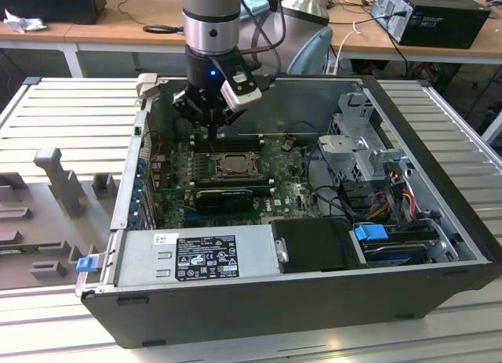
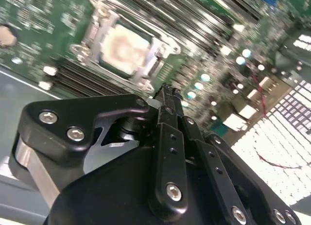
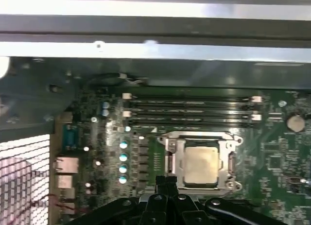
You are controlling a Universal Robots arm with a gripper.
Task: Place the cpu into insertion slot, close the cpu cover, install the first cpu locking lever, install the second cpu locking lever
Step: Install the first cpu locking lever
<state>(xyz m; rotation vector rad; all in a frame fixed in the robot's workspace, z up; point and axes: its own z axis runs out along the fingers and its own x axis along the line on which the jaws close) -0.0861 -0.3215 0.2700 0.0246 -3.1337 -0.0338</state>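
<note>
The cpu [image 3: 200,164] lies flat in the insertion slot [image 1: 233,165] on the green motherboard [image 1: 294,192], its pale top showing through the window of the cpu cover [image 3: 198,137]. The cover lies down flat around the chip, and thin wire levers run along the socket's edges. In the second wrist view the cpu [image 2: 125,49] sits just beyond my fingertips. My gripper [image 1: 213,132] hangs low inside the case, over the memory slots beside the socket. Its black fingers are shut together in both wrist views, the gripper [image 3: 166,179] [image 2: 168,93] holding nothing.
Long black memory slots [image 3: 189,111] run beside the socket, and a black graphics card [image 1: 224,198] lies on its other side. A power supply [image 1: 200,257], drive cage [image 1: 361,147] and cables [image 1: 388,194] crowd the case, whose walls [image 1: 314,92] rise all round.
</note>
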